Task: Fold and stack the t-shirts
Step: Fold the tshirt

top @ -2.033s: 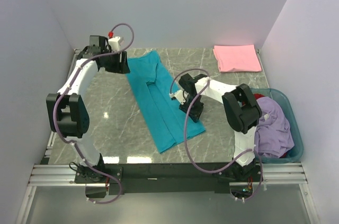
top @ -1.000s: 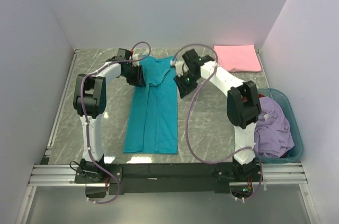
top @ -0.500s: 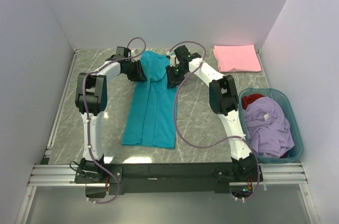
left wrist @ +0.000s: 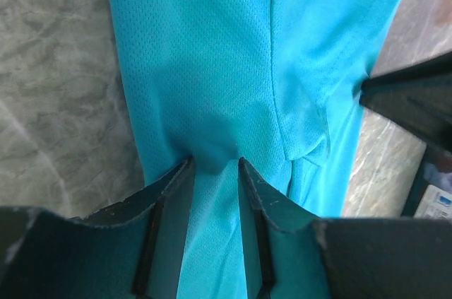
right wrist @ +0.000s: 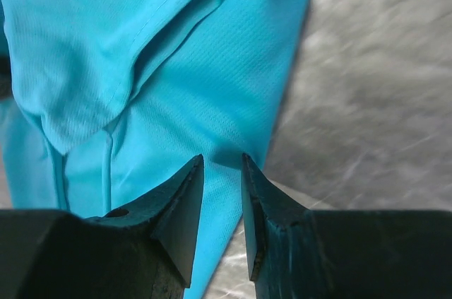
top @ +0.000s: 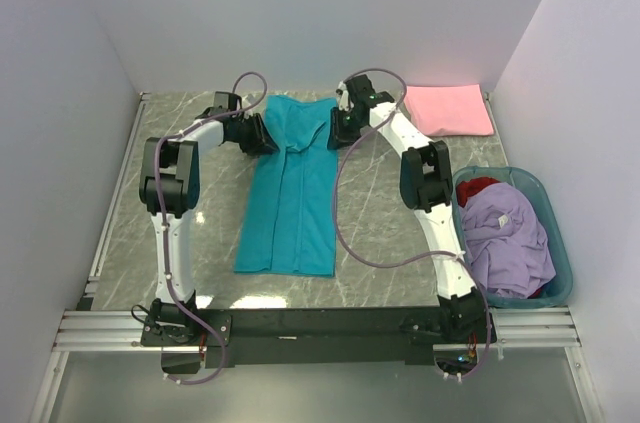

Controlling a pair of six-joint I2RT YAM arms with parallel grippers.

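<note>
At the far left, the left pincer (top: 262,134) sits on one shoulder of the teal short-sleeved cloth t-shirt (top: 290,198). Its wrist view shows the fingers (left wrist: 173,186) drawn close but still part open over the teal mesh, so it is not gripping the shirt yet.

Two seconds ago this shirt lay slantwise across the grey marble surface (top: 215,233), with the two arms far apart, one at its far end and one near its lower part. Now it lies straight as a long narrow strip, sleeves turned in, collar end at the far side and hem toward the arm bases.

The right pincer (top: 336,133) has travelled up to the opposite shoulder. Its fingers (right wrist: 185,193) are nearly together on the shirt's right edge, and I judge it is not holding that edge yet.

With the strip squared, the lengthwise folding looks done. The likely next step is carrying the collar end down over the hem.

To the right, the folded pink cloth t-shirt (top: 448,109) rests in the far corner, probably the start of the stack. Beyond it, the rigid teal plastic basket (top: 520,173) holds the crumpled lavender t-shirt (top: 510,238) and the red t-shirt (top: 480,186), both not yet folded.
</note>
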